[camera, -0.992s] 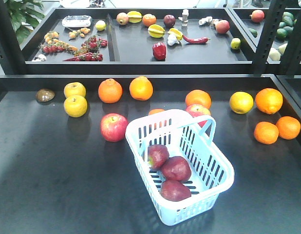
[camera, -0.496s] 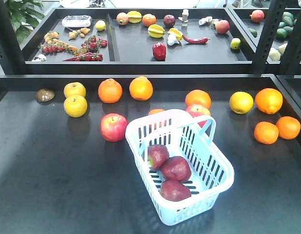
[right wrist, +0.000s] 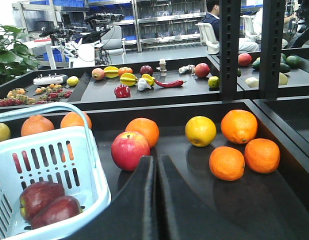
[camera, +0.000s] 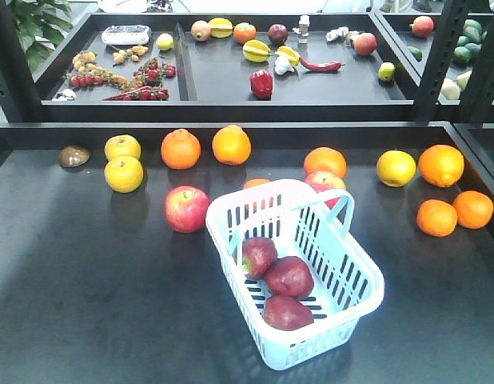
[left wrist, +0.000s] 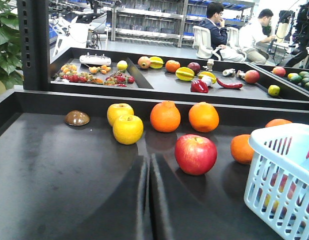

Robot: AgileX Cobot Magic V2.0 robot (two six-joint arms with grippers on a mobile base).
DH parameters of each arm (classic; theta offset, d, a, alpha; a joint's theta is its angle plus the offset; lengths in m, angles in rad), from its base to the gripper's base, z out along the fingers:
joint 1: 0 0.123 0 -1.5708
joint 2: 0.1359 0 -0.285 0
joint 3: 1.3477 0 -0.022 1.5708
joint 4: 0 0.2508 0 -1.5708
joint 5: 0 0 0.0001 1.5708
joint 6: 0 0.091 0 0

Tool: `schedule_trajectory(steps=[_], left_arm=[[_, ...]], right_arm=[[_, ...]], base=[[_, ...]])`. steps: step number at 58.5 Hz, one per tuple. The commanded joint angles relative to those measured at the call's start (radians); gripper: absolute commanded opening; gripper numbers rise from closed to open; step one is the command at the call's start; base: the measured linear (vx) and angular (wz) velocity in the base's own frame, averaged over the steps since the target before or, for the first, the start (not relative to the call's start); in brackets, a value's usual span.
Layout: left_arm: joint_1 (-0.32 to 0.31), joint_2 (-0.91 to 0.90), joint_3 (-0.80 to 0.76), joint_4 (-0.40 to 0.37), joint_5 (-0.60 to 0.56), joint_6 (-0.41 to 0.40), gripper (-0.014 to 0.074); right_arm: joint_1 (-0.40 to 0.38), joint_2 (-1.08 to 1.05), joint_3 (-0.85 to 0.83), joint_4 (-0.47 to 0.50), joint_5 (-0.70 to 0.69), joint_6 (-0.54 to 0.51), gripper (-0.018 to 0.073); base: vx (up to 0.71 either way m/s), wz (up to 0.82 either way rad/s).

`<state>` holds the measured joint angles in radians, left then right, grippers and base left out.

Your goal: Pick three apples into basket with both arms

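Note:
Three dark maroon apples lie inside the pale blue basket: one at the back, one in the middle, one at the front. In the right wrist view two of these apples show through the basket at the lower left. My right gripper is shut and holds nothing, to the right of the basket. My left gripper is shut and holds nothing, left of the basket. Neither arm shows in the front view.
Brighter red apples lie left of and behind the basket. Oranges, yellow fruit and a brown object are spread over the black table. A raised shelf with produce stands behind.

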<state>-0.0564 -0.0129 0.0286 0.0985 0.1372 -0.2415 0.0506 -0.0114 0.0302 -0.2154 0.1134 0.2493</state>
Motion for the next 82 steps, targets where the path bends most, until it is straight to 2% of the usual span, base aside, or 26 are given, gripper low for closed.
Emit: schedule_trajectory(steps=[1, 82], left_arm=[[0.0, -0.013, -0.026, 0.0, -0.069, -0.012, -0.0006], [0.0, -0.013, -0.026, 0.0, -0.069, -0.012, -0.0006]], right_arm=[[-0.004, -0.012, 0.011, -0.012, -0.075, -0.002, -0.0006], [-0.004, -0.012, 0.011, -0.012, -0.075, -0.002, -0.0006]], base=[[0.0, 0.0], [0.0, 0.0]])
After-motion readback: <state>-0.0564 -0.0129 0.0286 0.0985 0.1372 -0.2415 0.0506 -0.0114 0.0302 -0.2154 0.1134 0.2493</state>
